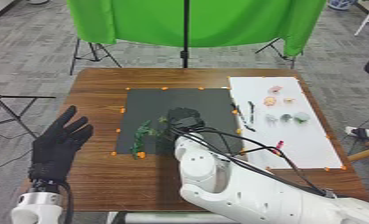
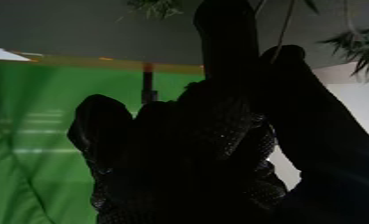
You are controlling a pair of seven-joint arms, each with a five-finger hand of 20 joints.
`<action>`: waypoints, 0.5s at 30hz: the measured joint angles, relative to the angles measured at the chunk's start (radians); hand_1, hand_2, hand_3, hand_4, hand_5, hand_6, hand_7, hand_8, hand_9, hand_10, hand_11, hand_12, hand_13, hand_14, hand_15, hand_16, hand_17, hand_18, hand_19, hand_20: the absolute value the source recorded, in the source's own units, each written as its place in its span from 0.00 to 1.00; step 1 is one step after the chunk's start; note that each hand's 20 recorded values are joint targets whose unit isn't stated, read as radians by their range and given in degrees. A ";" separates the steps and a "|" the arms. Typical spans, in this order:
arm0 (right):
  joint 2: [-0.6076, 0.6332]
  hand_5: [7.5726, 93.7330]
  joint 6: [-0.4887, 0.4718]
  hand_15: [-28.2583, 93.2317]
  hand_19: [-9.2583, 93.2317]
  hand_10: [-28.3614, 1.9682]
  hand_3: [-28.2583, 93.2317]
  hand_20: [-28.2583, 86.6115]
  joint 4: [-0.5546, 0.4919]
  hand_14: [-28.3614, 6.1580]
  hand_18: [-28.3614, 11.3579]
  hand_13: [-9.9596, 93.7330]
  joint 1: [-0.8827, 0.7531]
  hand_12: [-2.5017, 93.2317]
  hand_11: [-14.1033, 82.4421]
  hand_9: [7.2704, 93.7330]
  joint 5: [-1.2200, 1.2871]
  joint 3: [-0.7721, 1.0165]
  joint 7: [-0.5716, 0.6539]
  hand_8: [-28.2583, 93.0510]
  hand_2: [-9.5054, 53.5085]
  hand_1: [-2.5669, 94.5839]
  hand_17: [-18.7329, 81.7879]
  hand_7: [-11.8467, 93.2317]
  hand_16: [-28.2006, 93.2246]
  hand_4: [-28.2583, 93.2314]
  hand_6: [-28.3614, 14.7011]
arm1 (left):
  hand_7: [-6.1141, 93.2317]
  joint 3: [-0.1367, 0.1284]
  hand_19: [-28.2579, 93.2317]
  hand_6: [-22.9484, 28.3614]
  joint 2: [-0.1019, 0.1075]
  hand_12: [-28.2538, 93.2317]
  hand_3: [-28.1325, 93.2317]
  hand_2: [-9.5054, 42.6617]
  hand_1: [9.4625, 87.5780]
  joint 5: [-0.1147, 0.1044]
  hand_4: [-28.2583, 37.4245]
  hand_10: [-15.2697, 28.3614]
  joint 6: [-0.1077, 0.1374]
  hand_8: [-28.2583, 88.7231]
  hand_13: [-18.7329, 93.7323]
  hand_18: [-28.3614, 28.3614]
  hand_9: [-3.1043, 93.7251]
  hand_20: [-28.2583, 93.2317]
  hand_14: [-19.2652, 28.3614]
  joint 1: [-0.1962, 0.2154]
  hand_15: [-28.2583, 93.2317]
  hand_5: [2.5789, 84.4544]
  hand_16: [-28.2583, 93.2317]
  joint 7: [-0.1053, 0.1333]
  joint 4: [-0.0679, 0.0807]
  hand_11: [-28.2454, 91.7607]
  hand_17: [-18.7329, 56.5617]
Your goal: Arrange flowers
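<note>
In the head view my right hand is over the dark mat, beside a leafy green sprig on the mat's left part. In the right wrist view my right hand has a thin stem between its thumb and a finger, its other fingers curled. Green leaves are near the thumb. My left hand is at the table's left side, fingers straight and spread. On the white sheet lie orange and pink flowers, pale green flowers, a green stem and a red item.
Orange tape pieces mark the edges of the mat and the sheet. The brown table extends around them. Behind it a green cloth hangs on a stand. My right forearm crosses the front right of the table.
</note>
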 measured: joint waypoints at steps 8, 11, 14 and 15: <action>-0.008 1.00 0.007 0.88 1.00 0.52 0.81 0.73 0.000 0.52 0.00 0.95 0.001 0.20 0.76 1.00 0.004 -0.009 0.005 0.10 0.19 0.38 0.68 0.41 0.44 0.01 0.65 | 0.17 0.003 0.70 0.60 -0.001 0.30 0.91 0.30 0.19 0.003 0.05 0.82 -0.006 0.16 0.35 1.00 0.36 0.28 0.99 -0.011 0.72 0.41 0.12 -0.016 0.004 0.46 0.13; -0.008 1.00 0.012 0.88 1.00 0.52 0.81 0.73 0.000 0.52 0.00 0.95 0.001 0.20 0.76 1.00 0.004 -0.010 0.006 0.10 0.18 0.37 0.68 0.41 0.44 0.01 0.64 | 0.17 0.002 0.70 0.60 -0.003 0.30 0.91 0.30 0.19 0.005 0.05 0.81 -0.007 0.16 0.35 1.00 0.37 0.28 0.99 -0.012 0.71 0.41 0.13 -0.022 0.004 0.46 0.13; -0.008 1.00 0.014 0.88 1.00 0.52 0.82 0.73 -0.001 0.52 0.00 0.95 0.001 0.20 0.76 1.00 0.003 -0.011 0.010 0.10 0.16 0.37 0.68 0.41 0.44 0.01 0.64 | 0.17 0.002 0.70 0.60 -0.003 0.31 0.91 0.30 0.19 0.005 0.05 0.82 -0.007 0.16 0.35 1.00 0.37 0.28 0.99 -0.012 0.71 0.41 0.13 -0.021 0.004 0.46 0.13; -0.008 1.00 0.014 0.88 1.00 0.52 0.82 0.73 -0.001 0.52 0.00 0.95 0.002 0.20 0.76 1.00 0.001 -0.013 0.011 0.10 0.16 0.37 0.68 0.41 0.44 0.01 0.64 | 0.17 0.003 0.70 0.60 -0.003 0.31 0.91 0.30 0.19 0.005 0.05 0.82 -0.007 0.16 0.35 1.00 0.37 0.28 0.99 -0.012 0.71 0.41 0.13 -0.020 0.004 0.46 0.13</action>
